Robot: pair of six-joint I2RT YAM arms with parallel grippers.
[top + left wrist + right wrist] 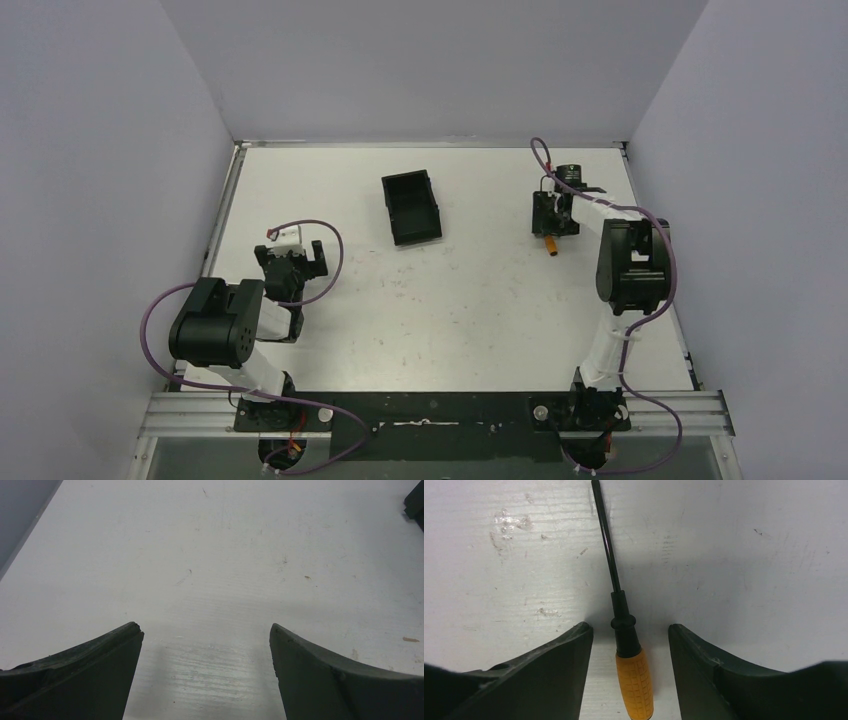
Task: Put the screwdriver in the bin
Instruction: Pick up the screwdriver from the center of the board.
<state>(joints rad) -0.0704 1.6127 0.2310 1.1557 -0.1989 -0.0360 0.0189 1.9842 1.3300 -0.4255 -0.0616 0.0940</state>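
The screwdriver lies flat on the white table with its orange handle between my right fingers and its thin black shaft pointing away. My right gripper is open and straddles the handle with a gap on each side. From the top view the right gripper is at the far right of the table and the orange handle pokes out below it. The black bin stands open and apart, to the left of it. My left gripper is open and empty over bare table.
The table is walled by grey panels on the left, back and right. A corner of the bin shows at the upper right edge of the left wrist view. Small scuffs mark the table.
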